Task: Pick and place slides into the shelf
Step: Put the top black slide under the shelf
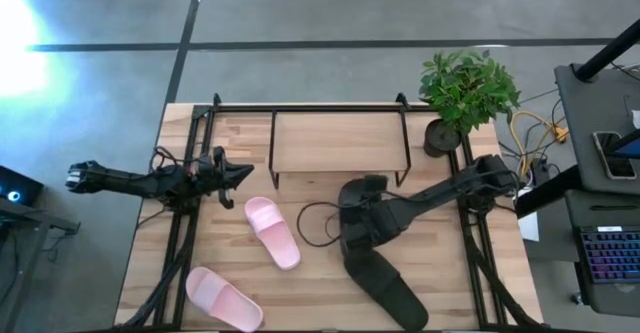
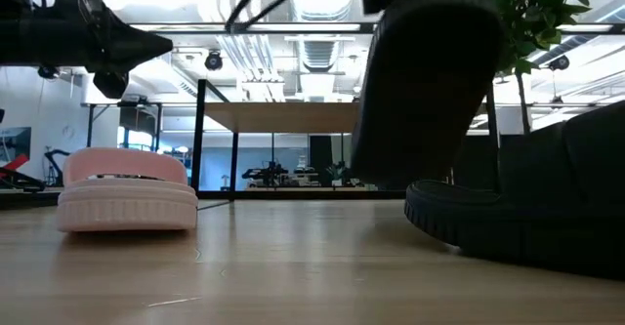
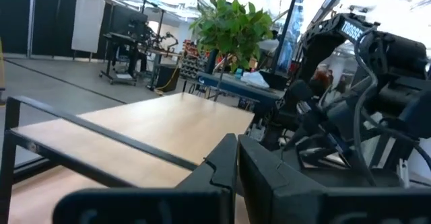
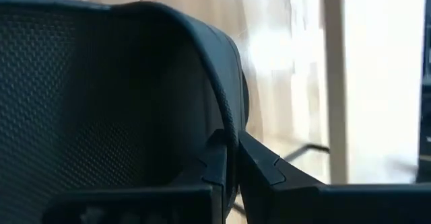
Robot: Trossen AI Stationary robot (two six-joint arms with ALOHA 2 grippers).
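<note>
From above, you have nothing in the shelf point(image 1: 340, 143) yet: both pink slides point(image 1: 272, 231) lie on the desk point(image 1: 440, 273), one black slide point(image 1: 390, 288) lies near the front edge, and the right gripper point(image 1: 358, 213) carries the other black slide point(image 1: 362, 235) just in front of the shelf. The left gripper point(image 1: 243, 174) waits beside the shelf's left end. At desk level, that black slide hangs tilted, clear of the wood. Your right wrist view shows the jaws clamped on its edge; the left wrist view shows the left jaws together, empty. All four placements remain.
</note>
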